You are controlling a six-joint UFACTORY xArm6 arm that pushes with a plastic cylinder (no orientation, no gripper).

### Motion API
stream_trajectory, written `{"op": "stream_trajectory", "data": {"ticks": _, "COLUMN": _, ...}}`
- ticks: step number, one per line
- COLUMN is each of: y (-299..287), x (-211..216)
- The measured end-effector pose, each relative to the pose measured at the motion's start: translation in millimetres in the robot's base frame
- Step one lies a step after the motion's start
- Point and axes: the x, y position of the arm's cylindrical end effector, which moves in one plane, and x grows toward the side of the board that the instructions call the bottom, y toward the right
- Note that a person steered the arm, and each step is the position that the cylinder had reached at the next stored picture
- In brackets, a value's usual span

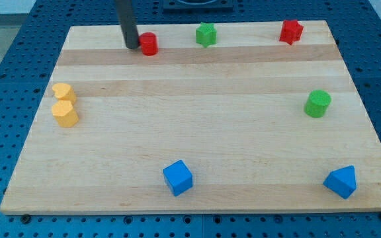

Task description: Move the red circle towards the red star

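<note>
now my tip (132,46) touching red circle (149,43) on view's left; short upright cylinder; no pincer visible.

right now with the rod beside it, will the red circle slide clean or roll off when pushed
Probably slides: the red circle sits flat on its round face on the smooth wooden board. Its curved side may let it slip off my tip, which is just at its left. The green star lies between it and the red star, so a bump seems possible.

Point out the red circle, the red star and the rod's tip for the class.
red circle (149,43): camera view, its top face.
red star (290,31): camera view, its centre.
my tip (132,46): camera view, the rod's very end, just left of the red circle.
</note>
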Motion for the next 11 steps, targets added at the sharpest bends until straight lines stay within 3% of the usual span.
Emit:
{"op": "stream_trajectory", "data": {"ticks": 3, "y": 114, "x": 36}}
{"op": "stream_trajectory", "data": {"ticks": 4, "y": 114, "x": 38}}
{"op": "stream_trajectory", "data": {"ticks": 5, "y": 55, "x": 30}}
{"op": "stream_trajectory", "data": {"ticks": 6, "y": 76, "x": 8}}
{"op": "stream_trajectory", "data": {"ticks": 9, "y": 223, "x": 7}}
{"op": "stream_trajectory", "data": {"ticks": 11, "y": 223, "x": 29}}
